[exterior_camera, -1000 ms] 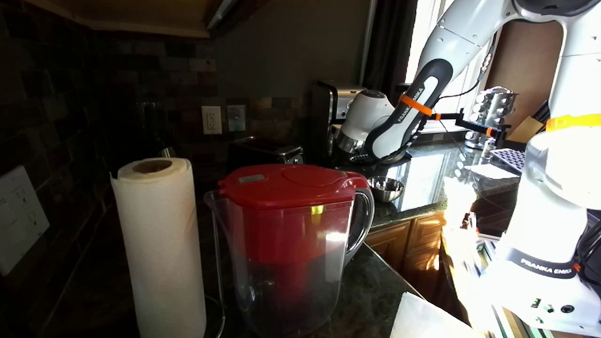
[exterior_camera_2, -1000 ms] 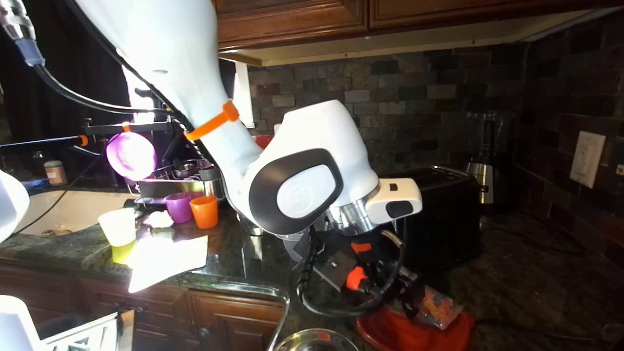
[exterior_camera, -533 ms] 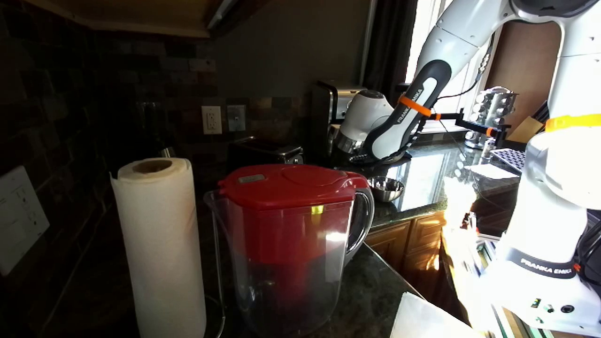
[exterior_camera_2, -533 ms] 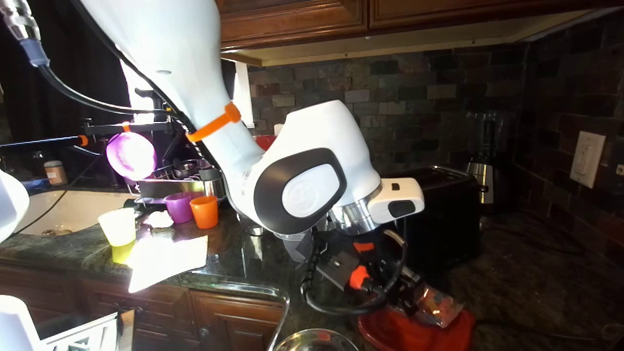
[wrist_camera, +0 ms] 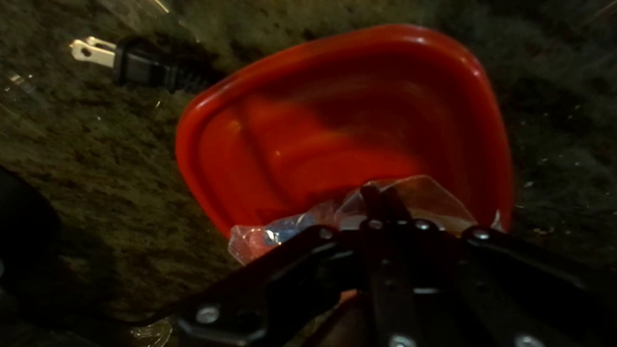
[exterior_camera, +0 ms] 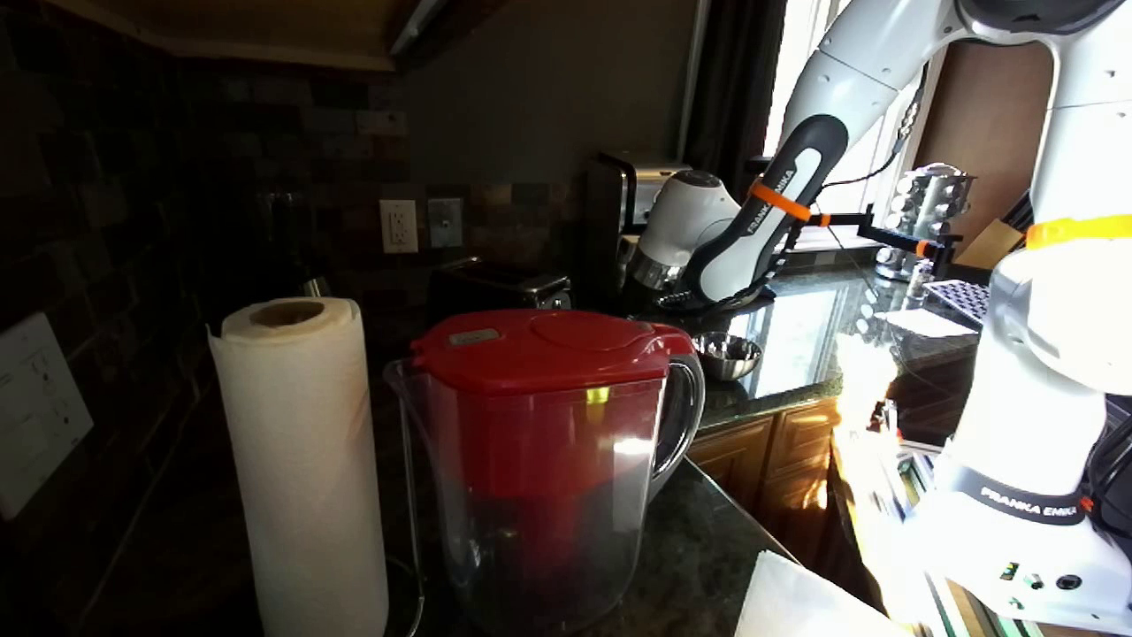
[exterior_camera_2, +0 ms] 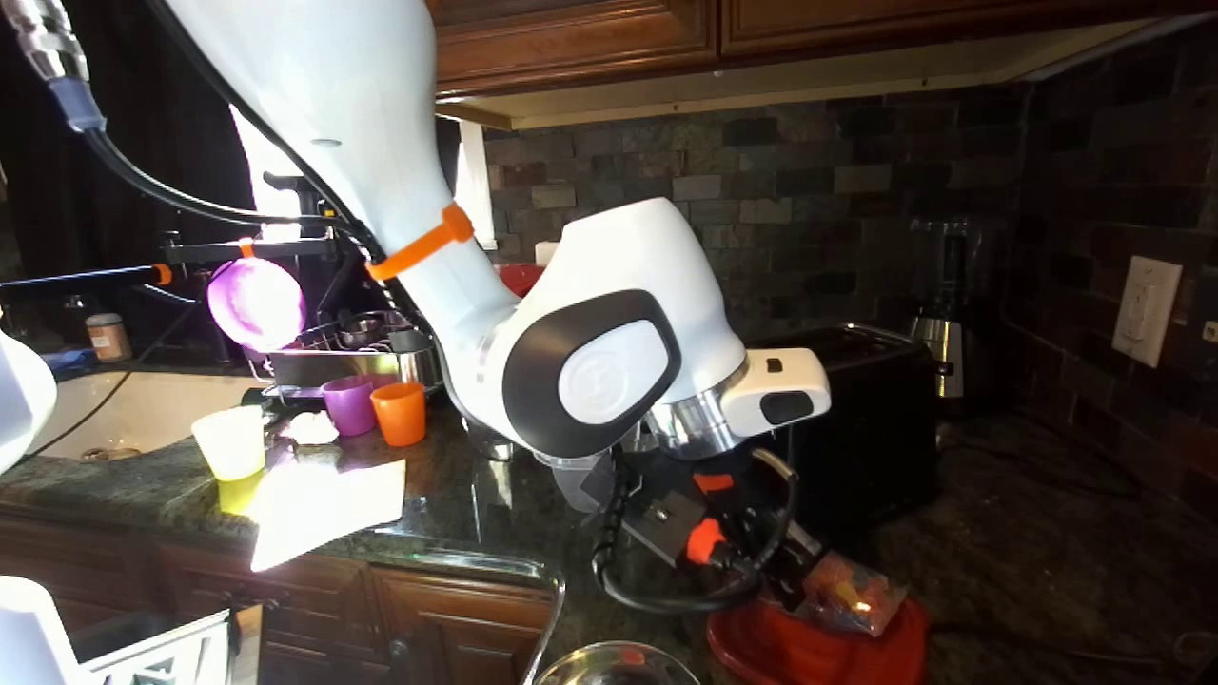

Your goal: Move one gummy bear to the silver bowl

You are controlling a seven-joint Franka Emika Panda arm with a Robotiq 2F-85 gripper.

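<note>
A clear gummy bear packet with red, blue and yellow pieces (exterior_camera_2: 852, 595) is over a red dish (exterior_camera_2: 809, 656) in an exterior view. In the wrist view the dark gripper (wrist_camera: 383, 193) has its fingertips together, with the film of the packet (wrist_camera: 289, 229) pinched at them. The packet spreads to both sides of the fingers, above the near part of the red dish (wrist_camera: 337, 130). The silver bowl (exterior_camera: 738, 358) stands on the counter in an exterior view, beside the red dish; only part of this bowl (exterior_camera_2: 614, 666) shows at the lower frame edge. The linkage hides part of the packet.
A black toaster (exterior_camera_2: 847, 438) stands close behind the gripper. A power plug (wrist_camera: 140, 65) lies beside the dish. A red-lidded pitcher (exterior_camera: 548, 372) and paper towel roll (exterior_camera: 301, 460) stand in front in an exterior view. An orange cup (exterior_camera_2: 400, 414) is farther off.
The jaws have closed onto the packet, which has shifted slightly and changed its shape. The arm has moved a little to the right in an exterior view. The silver bowl stays put.
</note>
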